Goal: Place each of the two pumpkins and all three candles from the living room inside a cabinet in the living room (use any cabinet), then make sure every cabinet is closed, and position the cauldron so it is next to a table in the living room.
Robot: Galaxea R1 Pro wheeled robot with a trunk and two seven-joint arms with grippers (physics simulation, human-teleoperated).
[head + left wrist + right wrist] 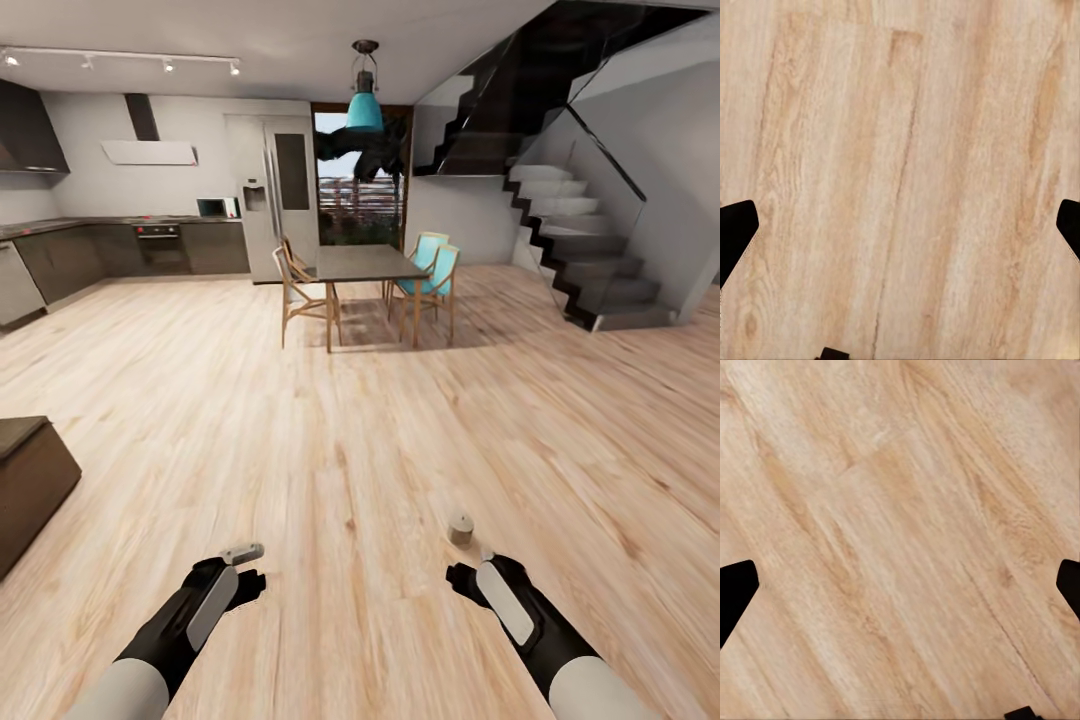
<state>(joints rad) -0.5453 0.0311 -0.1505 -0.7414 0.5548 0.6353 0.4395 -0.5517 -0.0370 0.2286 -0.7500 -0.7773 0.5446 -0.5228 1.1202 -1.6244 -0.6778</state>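
One candle (461, 528), a short beige-grey cylinder, stands upright on the wooden floor just ahead of my right gripper (460, 577) and apart from it. The light grey piece at the tip of my left gripper (250, 585) is part of the gripper itself. In the wrist views each gripper's dark fingers (735, 229) (735, 589) stand wide apart with bare floorboards between them, so both are open and hold nothing. The pumpkins, the other two candles and the cauldron are out of view.
A low dark brown block (30, 480) juts in at the left edge; I cannot tell whether it is the cabinet. Far ahead stand a dining table (365, 265) with chairs, kitchen cupboards (120, 250) at the back left and a staircase (590, 260) at the right.
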